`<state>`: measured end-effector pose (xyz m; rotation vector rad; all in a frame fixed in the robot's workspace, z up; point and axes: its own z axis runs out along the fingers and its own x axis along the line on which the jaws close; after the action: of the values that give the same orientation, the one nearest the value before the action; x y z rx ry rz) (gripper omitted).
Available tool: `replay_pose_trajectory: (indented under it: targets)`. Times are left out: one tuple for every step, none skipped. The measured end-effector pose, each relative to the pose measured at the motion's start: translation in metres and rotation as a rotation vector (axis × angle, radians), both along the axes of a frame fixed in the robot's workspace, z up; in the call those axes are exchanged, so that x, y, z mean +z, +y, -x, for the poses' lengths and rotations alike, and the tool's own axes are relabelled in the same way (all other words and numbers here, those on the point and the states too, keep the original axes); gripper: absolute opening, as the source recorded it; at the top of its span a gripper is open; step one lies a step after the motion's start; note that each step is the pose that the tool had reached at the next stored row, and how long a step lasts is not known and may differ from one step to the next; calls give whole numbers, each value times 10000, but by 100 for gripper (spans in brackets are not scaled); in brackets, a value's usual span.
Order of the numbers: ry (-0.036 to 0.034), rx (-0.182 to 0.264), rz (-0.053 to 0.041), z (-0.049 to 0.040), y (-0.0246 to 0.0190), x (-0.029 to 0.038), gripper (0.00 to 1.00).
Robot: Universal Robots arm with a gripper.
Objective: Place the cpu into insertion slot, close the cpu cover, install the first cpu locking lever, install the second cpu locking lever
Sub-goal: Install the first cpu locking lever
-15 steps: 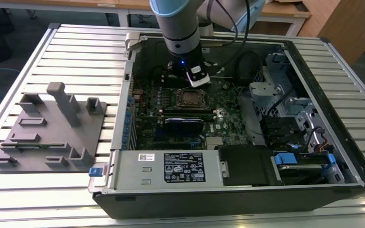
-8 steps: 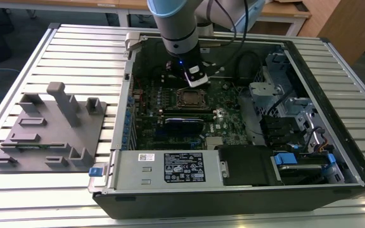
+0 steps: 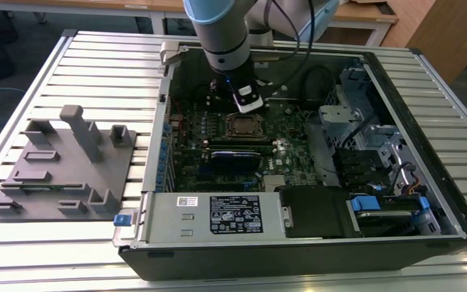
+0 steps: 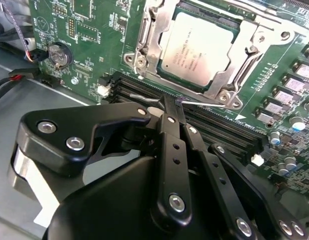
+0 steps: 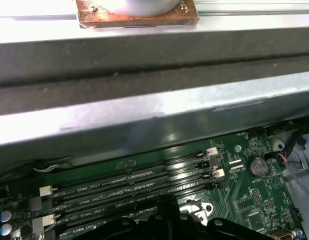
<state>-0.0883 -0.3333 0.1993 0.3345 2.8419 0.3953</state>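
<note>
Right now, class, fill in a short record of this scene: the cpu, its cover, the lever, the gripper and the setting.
cpu: seated in the insertion slot, silver face up
cpu cover: lying down flat, framing the cpu
locking lever: thin metal rod along the cover's edge, beside the memory slots
gripper: fingertips together at the lever; whether it pinches or presses it cannot be told
setting: open computer case on a slatted table
</note>
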Motion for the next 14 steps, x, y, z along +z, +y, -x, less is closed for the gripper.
replay_pose_trajectory:
  targets:
    - [-9, 0, 2, 6, -1, -4, 10]
    - [-19, -1, 2, 11, -2, -8, 10]
    - [-30, 0, 2, 16, -2, -12, 10]
    - [-41, 0, 2, 21, -2, -15, 10]
    - [-54, 0, 3, 26, -2, -20, 10]
    - [-69, -1, 3, 32, -2, -26, 10]
    - [-85, 0, 4, 35, -2, -33, 10]
    - [-105, 0, 4, 37, -2, -42, 10]
    - [-126, 0, 3, 39, -2, -49, 10]
    - [-142, 0, 4, 40, -2, -53, 10]
    - [-149, 1, 4, 40, -3, -54, 10]
    - [-150, 1, 4, 40, -2, -54, 10]
    - [-151, 1, 4, 41, -2, -55, 10]
    - [-153, 0, 4, 42, -2, -55, 10]
